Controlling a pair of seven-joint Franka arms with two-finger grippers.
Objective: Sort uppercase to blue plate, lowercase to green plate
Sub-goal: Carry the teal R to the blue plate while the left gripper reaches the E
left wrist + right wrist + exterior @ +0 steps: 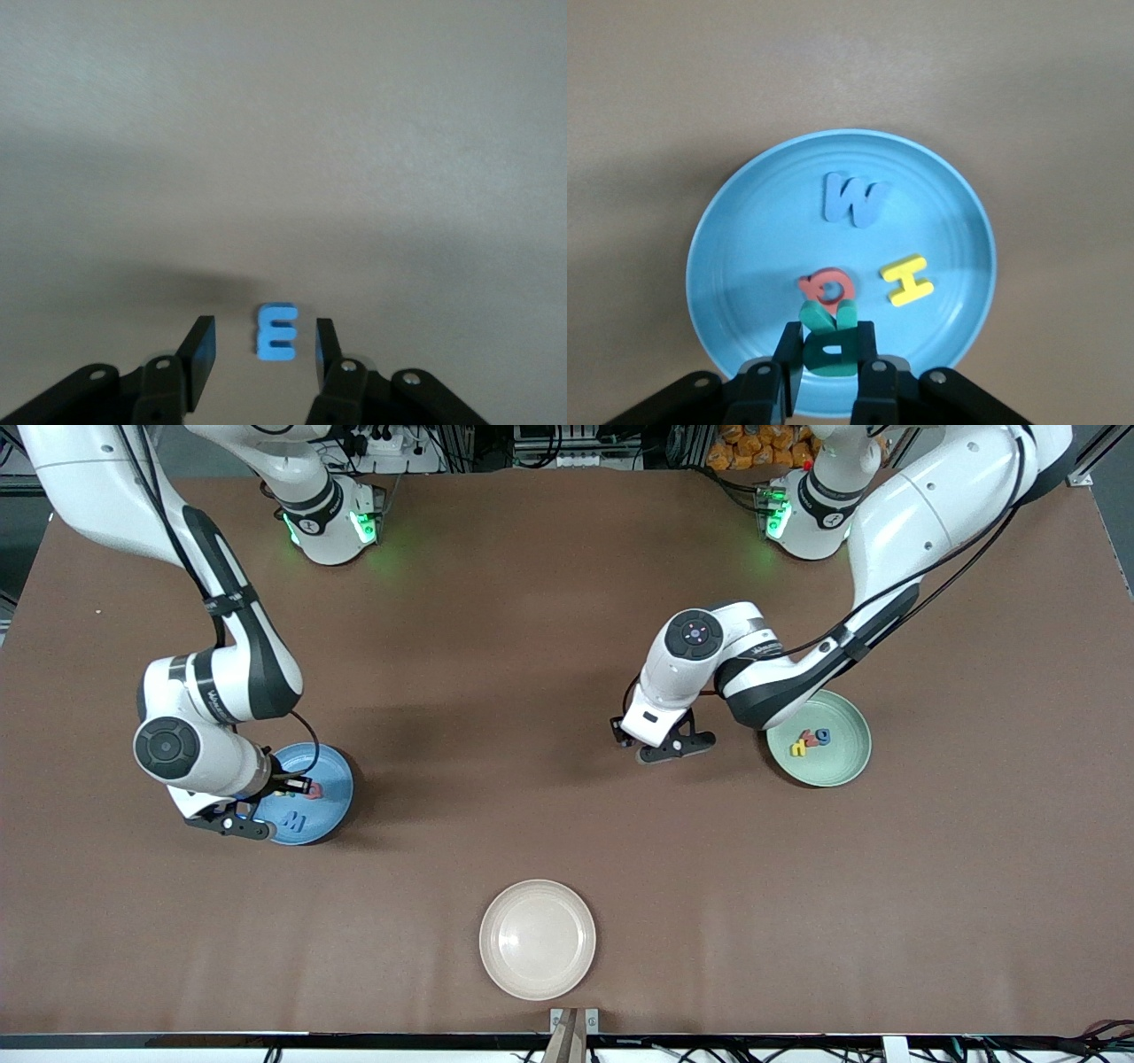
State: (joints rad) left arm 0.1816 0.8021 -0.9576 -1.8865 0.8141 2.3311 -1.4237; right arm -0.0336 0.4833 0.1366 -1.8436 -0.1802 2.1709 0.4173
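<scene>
brown table, three plates, two arms at work sorting foam letters.

front view: the blue plate (312, 794) lies toward the right arm's end, the green plate (819, 739) toward the left arm's end with three small letters in it, and a cream plate (538, 939) sits bare, nearest the camera. the right gripper (297, 786) hangs over the blue plate; the left gripper (671, 746) is low over bare table beside the green plate.
left wrist view: the left gripper (263, 350) is spread, and the blue m (277, 332) lies flat on the table midway between the fingers, its long axis running along them, so a straight drop and squeeze should take it.
right wrist view: the right gripper (829, 359) pinches the teal-green r (827, 338) above the plate's rim, just beside the red q (828, 287); the yellow h (907, 280) and blue capital m (855, 199) already lie inside.
</scene>
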